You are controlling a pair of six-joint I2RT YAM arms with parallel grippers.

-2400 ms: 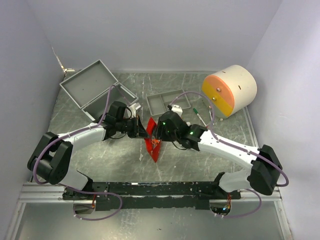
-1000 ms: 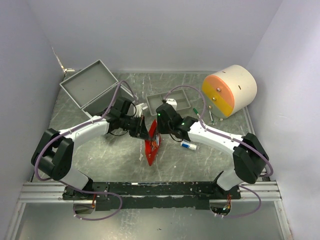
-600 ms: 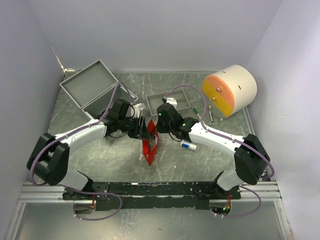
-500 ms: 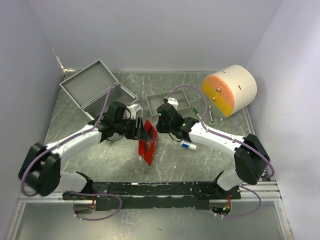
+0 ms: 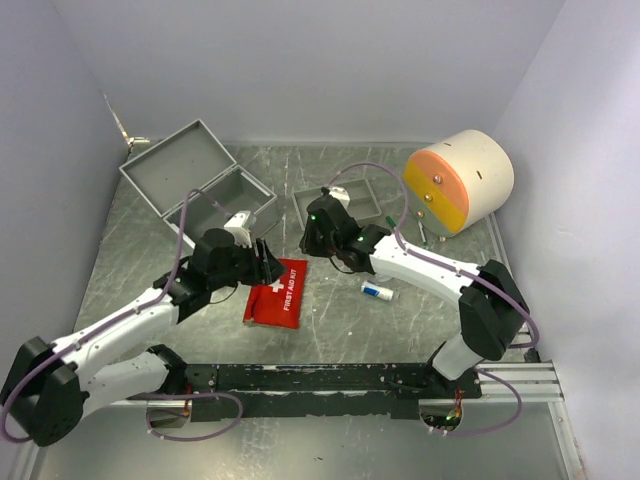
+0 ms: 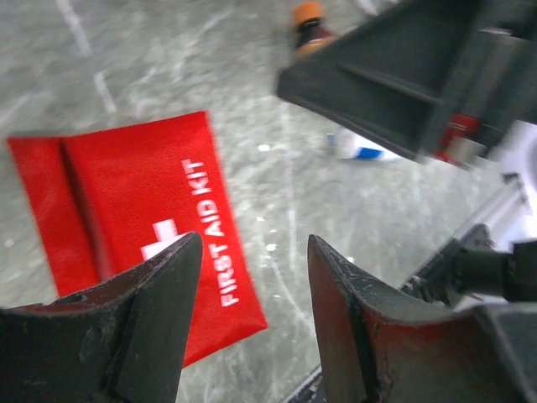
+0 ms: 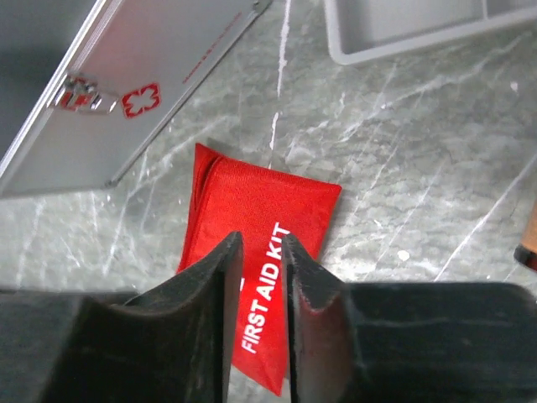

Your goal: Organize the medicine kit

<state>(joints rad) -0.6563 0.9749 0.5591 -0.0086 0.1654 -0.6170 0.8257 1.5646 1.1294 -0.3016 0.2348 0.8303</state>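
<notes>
Reading the left gripper (image 6: pixel 252 260): I see its jaws standing well apart with nothing between them, hanging well above the pouch.
Right gripper (image 7: pixel 262 252): the jaws are parted by only a thin slit, with nothing pinched in it. Through the slit I look down on the pouch's lettering.
Red first-aid pouch (image 5: pixel 277 292): it lies flat on the table (image 5: pixel 200 250), white cross and "FIRST AID KIT" facing up, free of both grippers and between the two arms.
Medicine kit (image 5: pixel 180 165): at the back left, behind and left of the pouch and not touching it. From above I read the lid as swung back. My right wrist view catches a silvery face with a red cross outline and a latch.
Divided tray (image 5: pixel 350 200): grey and shallow, behind the right arm, which partly hides it.
Small white tube (image 5: pixel 377 291): lying on the table right of the pouch.
Drum (image 5: pixel 460 180): cream with an orange face, on its side at the back right.
</notes>
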